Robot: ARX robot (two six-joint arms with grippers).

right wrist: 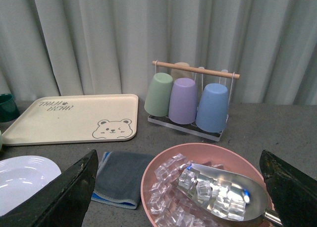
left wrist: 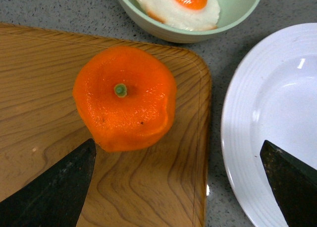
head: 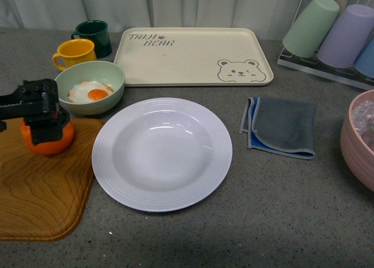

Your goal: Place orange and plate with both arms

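Note:
The orange (head: 55, 140) sits on the far corner of a wooden board (head: 41, 192) at the left, stem dimple up. My left gripper (head: 45, 124) hangs open just over it and hides its top in the front view. In the left wrist view the orange (left wrist: 124, 98) lies a little beyond the gap of the left gripper (left wrist: 177, 152), whose dark fingers (left wrist: 54, 192) are spread wide with nothing between them. The empty white plate (head: 162, 154) rests on the table right of the board. My right gripper (right wrist: 178, 157) is open and points level, short of a pink bowl that lies ahead and lower; the front view does not show it.
A pale green bowl (head: 90, 86) with a fried egg stands behind the board, with a yellow mug (head: 75, 52) and a dark green mug (head: 93, 37) beyond. A cream bear tray (head: 193, 54) lies at the back, a grey cloth (head: 280, 126) right of the plate. The pink bowl (right wrist: 148, 180) holds ice and a metal scoop (right wrist: 233, 192). A cup rack (right wrist: 190, 100) stands far right.

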